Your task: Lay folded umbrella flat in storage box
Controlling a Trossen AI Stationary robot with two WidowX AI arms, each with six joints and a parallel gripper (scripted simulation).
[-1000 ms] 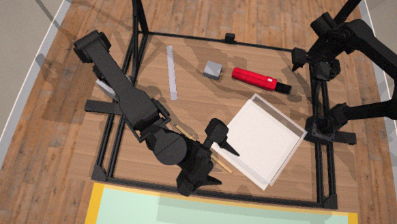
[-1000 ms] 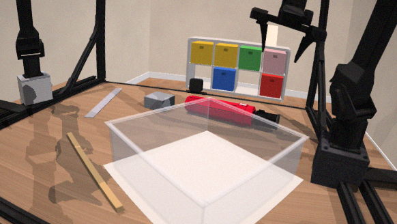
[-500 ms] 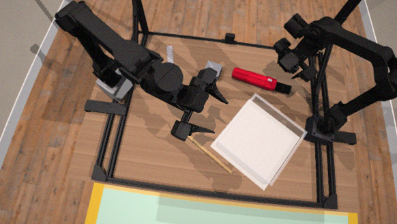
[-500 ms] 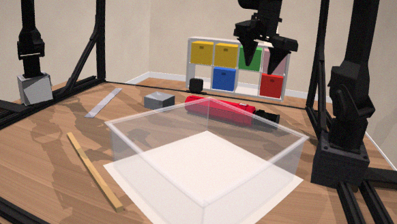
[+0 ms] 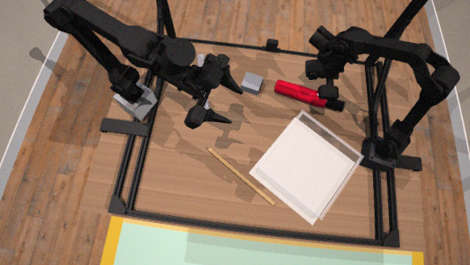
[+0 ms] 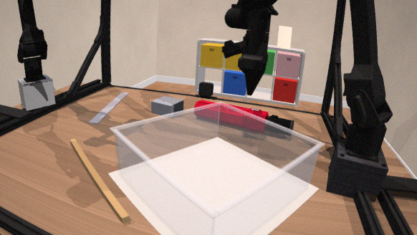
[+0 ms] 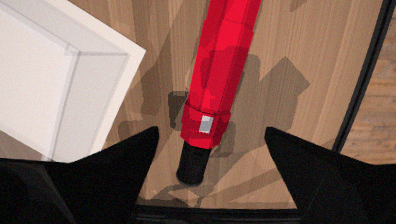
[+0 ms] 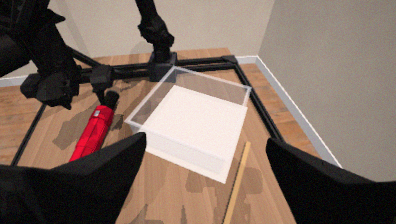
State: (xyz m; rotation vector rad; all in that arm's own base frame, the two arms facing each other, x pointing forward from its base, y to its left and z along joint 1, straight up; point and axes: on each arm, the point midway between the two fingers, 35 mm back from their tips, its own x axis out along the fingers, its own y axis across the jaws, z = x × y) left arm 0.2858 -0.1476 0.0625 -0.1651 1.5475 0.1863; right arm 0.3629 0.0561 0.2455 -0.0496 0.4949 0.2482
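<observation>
The red folded umbrella (image 5: 300,93) with a black handle (image 5: 335,106) lies on the table beyond the clear storage box (image 5: 307,161). Both also show in the exterior view: the umbrella lies behind the box (image 6: 215,161). My left gripper (image 5: 329,92) is open and hovers above the umbrella's handle end, touching nothing. In the left wrist view its fingers straddle the handle (image 7: 192,162) from above. My right gripper (image 5: 236,106) is open and empty in the air, left of the umbrella in the top view. The right wrist view shows the box (image 8: 192,117) and the umbrella (image 8: 95,132).
A grey block (image 5: 252,82) sits by the umbrella's far end. A wooden stick (image 5: 241,175) lies left of the box. A metal ruler (image 6: 108,107) lies further back. A black frame (image 5: 133,133) rings the work area. A shelf of coloured bins (image 6: 251,69) stands behind.
</observation>
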